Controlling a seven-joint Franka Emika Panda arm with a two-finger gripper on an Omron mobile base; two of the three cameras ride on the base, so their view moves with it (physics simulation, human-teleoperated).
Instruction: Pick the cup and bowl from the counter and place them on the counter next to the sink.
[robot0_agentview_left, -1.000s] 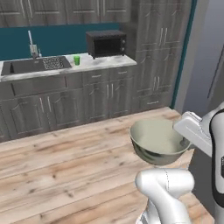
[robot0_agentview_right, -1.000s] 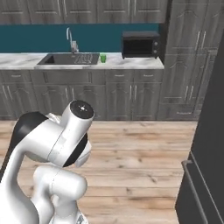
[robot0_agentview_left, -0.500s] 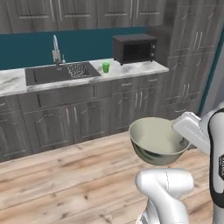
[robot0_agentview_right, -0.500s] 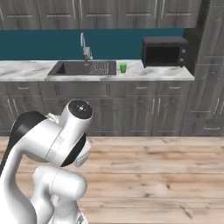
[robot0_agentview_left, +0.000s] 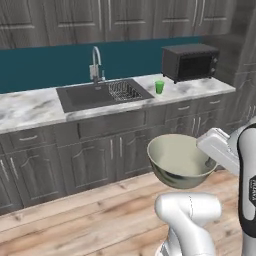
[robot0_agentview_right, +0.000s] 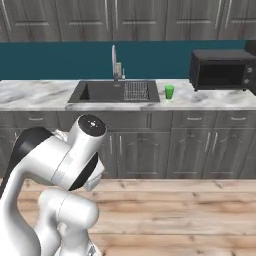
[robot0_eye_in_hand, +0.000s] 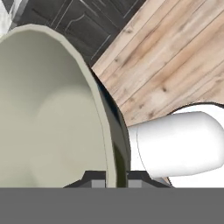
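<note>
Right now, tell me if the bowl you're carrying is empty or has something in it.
Empty. The bowl is held upright above the wood floor, and its pale inside shows bare in the left base view and the hand view.

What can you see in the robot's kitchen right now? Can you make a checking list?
Surface: the white marble counter runs along the wall over dark grey cabinets.
Job's things: the green cup stands upright on the counter between the sink and the microwave. The bowl is up in the air over the wooden floor, held by its rim.
Clutter: a black microwave on the counter; a wire rack in the sink.
Grippers: the gripper is shut on the bowl's rim, one finger inside, one outside.
Cables: nothing seen.
Surroundings: teal back wall, chrome faucet behind the sink, wood plank floor.
</note>
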